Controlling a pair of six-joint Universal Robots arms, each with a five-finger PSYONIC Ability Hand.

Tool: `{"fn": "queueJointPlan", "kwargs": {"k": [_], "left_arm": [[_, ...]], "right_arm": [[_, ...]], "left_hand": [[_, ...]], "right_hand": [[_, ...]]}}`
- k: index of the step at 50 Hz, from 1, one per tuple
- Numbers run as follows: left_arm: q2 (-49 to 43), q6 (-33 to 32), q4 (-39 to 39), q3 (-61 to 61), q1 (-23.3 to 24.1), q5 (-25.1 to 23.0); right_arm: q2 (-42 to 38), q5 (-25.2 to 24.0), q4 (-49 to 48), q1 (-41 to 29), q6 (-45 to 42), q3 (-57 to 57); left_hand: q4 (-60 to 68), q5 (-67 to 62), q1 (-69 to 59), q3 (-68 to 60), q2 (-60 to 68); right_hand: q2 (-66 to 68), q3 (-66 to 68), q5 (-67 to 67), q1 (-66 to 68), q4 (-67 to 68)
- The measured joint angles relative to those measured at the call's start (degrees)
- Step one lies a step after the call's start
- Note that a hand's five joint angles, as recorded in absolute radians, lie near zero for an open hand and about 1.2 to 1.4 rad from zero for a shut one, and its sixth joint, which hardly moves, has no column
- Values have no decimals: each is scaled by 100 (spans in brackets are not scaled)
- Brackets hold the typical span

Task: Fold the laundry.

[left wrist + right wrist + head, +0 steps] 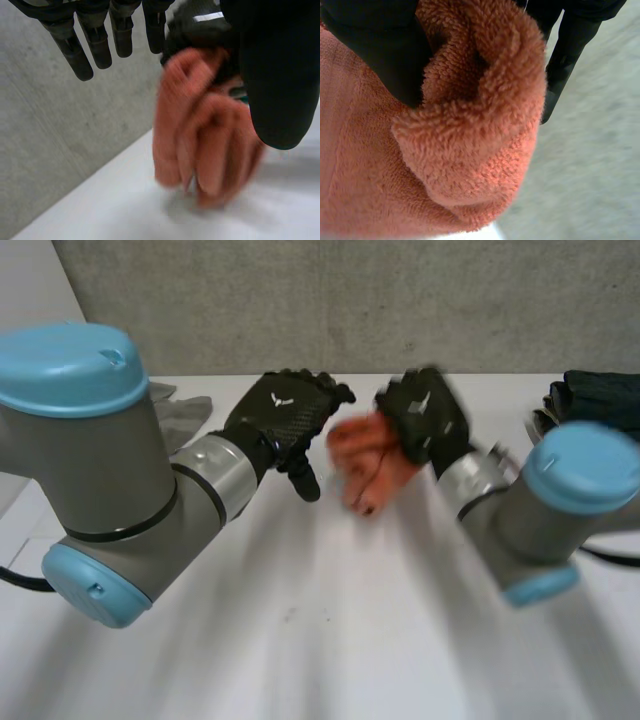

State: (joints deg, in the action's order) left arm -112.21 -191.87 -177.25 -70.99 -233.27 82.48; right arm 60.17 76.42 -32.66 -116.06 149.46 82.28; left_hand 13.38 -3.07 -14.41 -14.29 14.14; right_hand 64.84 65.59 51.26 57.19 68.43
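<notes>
The right hand (425, 420) is clenched on a small orange terry towel (365, 465). In its wrist view the thumb is sunk into the pile and a thick rolled fold bulges out past the palm. The towel hangs bunched below that hand, raised off the white counter (330, 620) and just in front of the left hand's fingertips. The left hand (285, 420) is released, with its fingers straight and spread and nothing in them, close beside the towel but apart from it.

The towel looks light, soft and thoroughly limp, so it will sag and crumple from any single hold and will not keep a shape in the air. The looped pile should give the fingers plenty of friction, making slipping unlikely, though a thick bunch is easy to pinch through several layers at once. The better hold is probably a single layer at a corner or hem, one for each hand, but no corner can be picked out in the bundle now.

A grey cloth (185, 410) lies beyond the left hand, and a dark garment (600, 400) lies beyond the right hand.
</notes>
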Motion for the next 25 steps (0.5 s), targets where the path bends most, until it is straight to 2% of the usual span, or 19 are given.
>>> {"fn": "queueJointPlan", "kwargs": {"k": [6,13,18,25], "left_arm": [[83,43,-33,193,81,-4],[115,83,-39,379,290,-9],[113,82,-38,404,416,-15],[94,79,-37,356,489,-19]], "right_arm": [[98,-574,-89,800,421,-950],[-165,-821,-575,2048,1862,-2152],[-776,-862,-1144,2856,2797,-2794],[-1663,-1074,-1612,3620,3114,-3177]], "left_hand": [[0,0,0,0,0],[0,0,0,0,0],[0,0,0,0,0],[0,0,0,0,0]], "right_hand": [[0,0,0,0,2],[0,0,0,0,2],[0,45,0,0,3],[0,45,0,0,4]]}}
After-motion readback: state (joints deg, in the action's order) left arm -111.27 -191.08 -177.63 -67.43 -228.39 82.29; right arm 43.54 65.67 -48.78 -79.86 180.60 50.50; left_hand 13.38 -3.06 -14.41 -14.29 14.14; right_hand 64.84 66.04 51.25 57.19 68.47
